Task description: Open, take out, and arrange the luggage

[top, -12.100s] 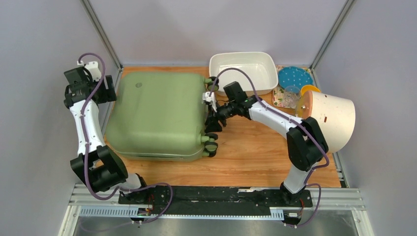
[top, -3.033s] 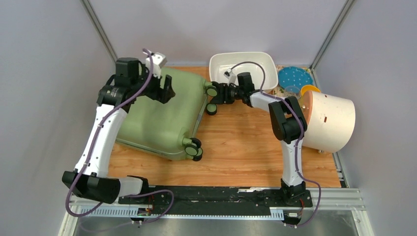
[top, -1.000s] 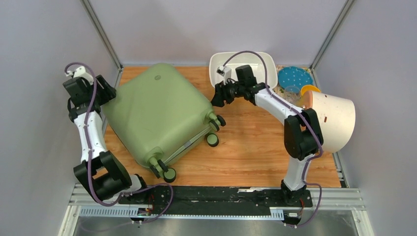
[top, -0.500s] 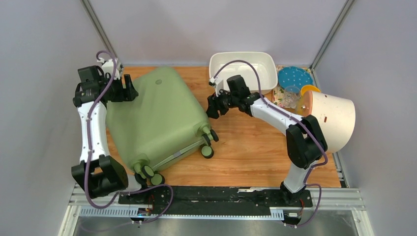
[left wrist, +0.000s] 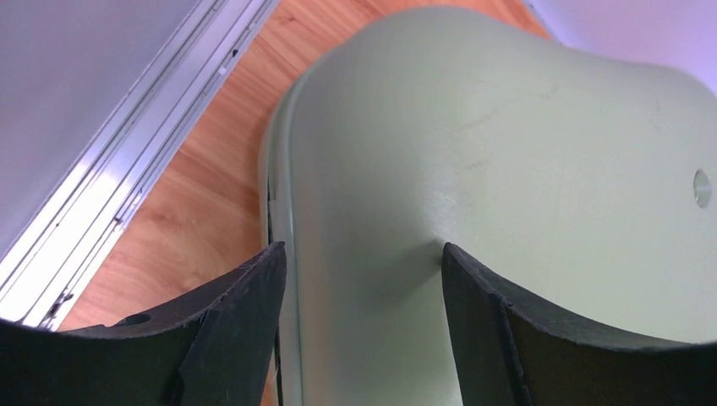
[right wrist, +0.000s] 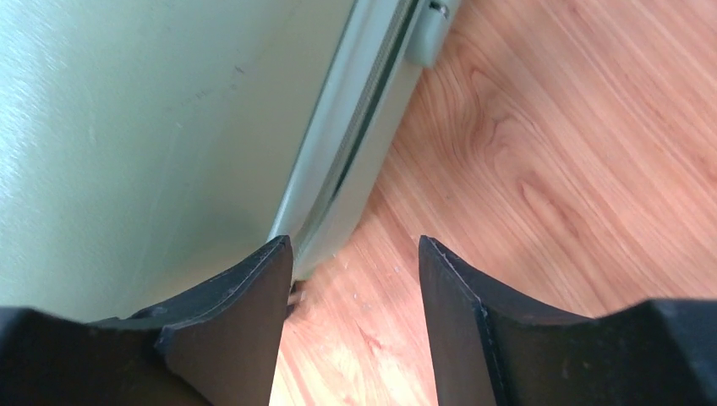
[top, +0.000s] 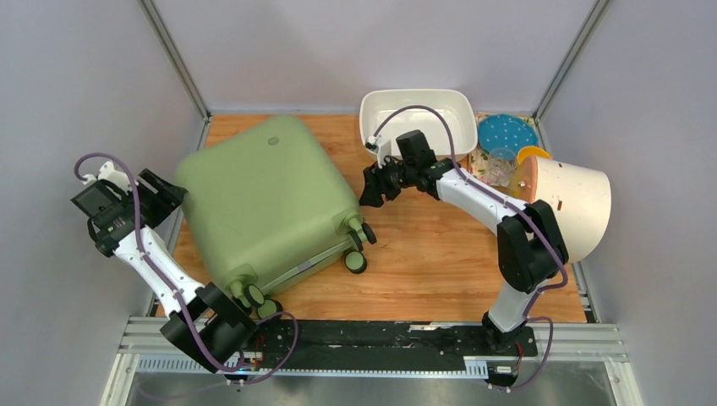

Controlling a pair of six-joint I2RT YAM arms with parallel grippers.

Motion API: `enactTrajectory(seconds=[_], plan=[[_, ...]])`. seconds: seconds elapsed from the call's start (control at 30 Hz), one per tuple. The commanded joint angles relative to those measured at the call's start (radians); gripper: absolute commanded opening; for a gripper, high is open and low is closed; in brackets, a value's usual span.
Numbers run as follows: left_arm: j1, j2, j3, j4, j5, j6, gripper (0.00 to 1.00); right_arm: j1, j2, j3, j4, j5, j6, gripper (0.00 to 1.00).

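Your left fingers stand spread apart and hold nothing. In the left wrist view a rounded corner of the luggage shows in the gap between them, and I cannot tell whether either finger touches the shell. From above, they sit just beside the case's left side, over the left edge of the bench, with the arm reaching out from its base toward the far left.

Your right fingers are also parted and empty. In the right wrist view one finger lies over the green shell and the other over bare wood, and the case's zipper seam runs up between them. From above, they hang just beside the case's right side, near its right-hand pair of wheels.

The luggage lies flat and shut on the left half of the bench, its sage-green shell up, turned at a slant to the bench edges. Its wheels face the near right: one pair sits near the middle of the bench, the other by the near edge, close to the left arm's base.

Past your right arm, a white tub stands at the far edge. A cream cylinder with an orange end lies on its side at the right edge. A blue dotted plate lies between the two.
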State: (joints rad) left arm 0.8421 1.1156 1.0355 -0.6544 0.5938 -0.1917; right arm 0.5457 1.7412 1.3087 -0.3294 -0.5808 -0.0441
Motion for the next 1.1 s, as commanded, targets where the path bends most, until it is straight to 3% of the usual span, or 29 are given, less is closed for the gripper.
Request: enactTrajectory(seconds=[0.0, 0.2, 0.33, 0.37, 0.53, 0.63, 0.87, 1.0, 1.07], plan=[[-0.046, 0.099, -0.167, -0.173, -0.029, -0.008, 0.71, -0.038, -0.055, 0.027, -0.092, -0.040, -0.039, 0.60], [-0.317, 0.185, -0.129, 0.037, -0.091, -0.159, 0.71, -0.052, -0.045, 0.023, -0.103, -0.077, -0.056, 0.60], [-0.356, 0.334, -0.026, 0.147, -0.075, -0.232, 0.71, -0.053, 0.000, 0.073, -0.094, -0.083, -0.042, 0.60], [-0.356, 0.395, 0.022, 0.169, -0.015, -0.259, 0.71, -0.055, 0.010, 0.086, -0.094, -0.077, -0.042, 0.60], [-0.371, 0.437, 0.083, 0.251, 0.070, -0.256, 0.70, -0.072, 0.012, 0.081, -0.102, -0.074, -0.040, 0.60], [-0.376, 0.435, 0.193, 0.202, 0.070, -0.163, 0.70, -0.073, -0.017, 0.044, -0.108, -0.099, -0.037, 0.60], [-0.420, 0.373, 0.466, -0.158, 0.052, 0.197, 0.79, -0.029, -0.055, -0.032, 0.010, -0.145, 0.033, 0.60], [-0.486, 0.273, 0.419, -0.336, -0.023, 0.337, 0.80, 0.009, -0.009, 0.027, 0.052, -0.149, 0.099, 0.60], [-0.430, 0.166, 0.277, -0.326, -0.016, 0.307, 0.81, 0.017, 0.007, 0.056, 0.049, -0.134, 0.101, 0.60]])
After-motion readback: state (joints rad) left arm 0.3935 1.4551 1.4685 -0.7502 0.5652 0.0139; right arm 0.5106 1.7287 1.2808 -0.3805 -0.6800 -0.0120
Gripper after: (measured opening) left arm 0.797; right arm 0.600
